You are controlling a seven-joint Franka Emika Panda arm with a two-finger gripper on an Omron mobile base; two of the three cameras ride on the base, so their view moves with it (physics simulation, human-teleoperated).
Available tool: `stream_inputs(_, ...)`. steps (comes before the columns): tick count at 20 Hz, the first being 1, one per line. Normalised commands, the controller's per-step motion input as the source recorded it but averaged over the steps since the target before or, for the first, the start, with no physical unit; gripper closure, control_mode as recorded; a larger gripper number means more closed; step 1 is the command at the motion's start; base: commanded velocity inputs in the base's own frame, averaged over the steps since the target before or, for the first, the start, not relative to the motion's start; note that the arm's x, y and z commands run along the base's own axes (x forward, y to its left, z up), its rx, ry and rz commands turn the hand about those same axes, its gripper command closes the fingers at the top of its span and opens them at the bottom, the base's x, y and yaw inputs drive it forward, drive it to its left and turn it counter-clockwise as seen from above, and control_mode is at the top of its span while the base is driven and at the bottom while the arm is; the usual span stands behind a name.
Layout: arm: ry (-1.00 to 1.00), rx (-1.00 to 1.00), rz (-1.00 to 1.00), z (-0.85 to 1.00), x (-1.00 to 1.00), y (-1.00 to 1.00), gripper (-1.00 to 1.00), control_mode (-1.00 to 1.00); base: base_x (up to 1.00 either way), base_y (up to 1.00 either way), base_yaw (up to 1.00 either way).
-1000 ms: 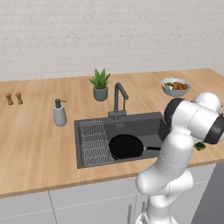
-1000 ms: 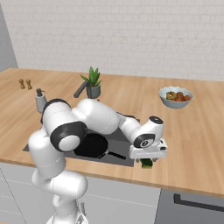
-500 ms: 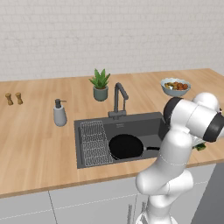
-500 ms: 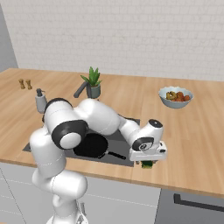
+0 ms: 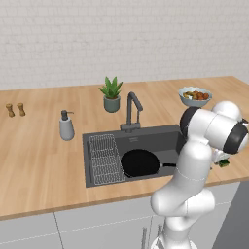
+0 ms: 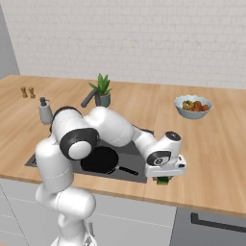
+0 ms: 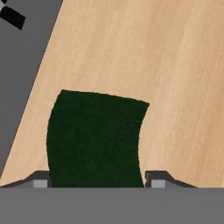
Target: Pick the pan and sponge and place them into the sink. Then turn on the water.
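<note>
Right of the sink [image 5: 168,138] the counter [image 6: 216,158] lies bare up to the food bowl [image 6: 192,105] but for the green sponge, while the pan [image 5: 140,163], wire rack [image 5: 105,157] and faucet [image 5: 132,111] crowd the basin.

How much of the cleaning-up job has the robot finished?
Done: the pan already lies in the sink. In hand: the claw is down over the sponge on the counter beside the basin, a finger on each side, but it does not look lifted yet. Left: carry the sponge into the sink, then turn on the faucet, where no water shows.
</note>
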Motion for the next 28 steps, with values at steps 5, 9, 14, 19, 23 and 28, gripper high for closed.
stream_inputs(5, 0.0, 0.0, 0.0, 0.0, -0.1, 0.01, 1.0, -1.0, 0.0, 0.0, 0.0)
stream_inputs(9, -0.1, 0.01, 0.0, 0.0, -0.13, 0.0, 1.0, -1.0, 0.0, 0.0, 0.0)
stream_inputs(14, -0.21, 0.03, 0.0, 0.34, -0.13, 0.29, 1.0, -1.0, 0.0, 0.0, 0.0)
stream_inputs(19, -0.07, 0.1, 0.09, 0.37, 0.32, 0.55, 1.0, -1.0, 0.0, 0.0, 0.0)
stream_inputs(23, 0.0, 0.06, 0.13, 0.16, 0.56, 0.75, 1.0, -1.0, 0.0, 0.0, 0.0)
stream_inputs(28, 0.0, 0.03, 0.11, 0.06, 0.62, 0.8, 1.0, -1.0, 0.0, 0.0, 0.0)
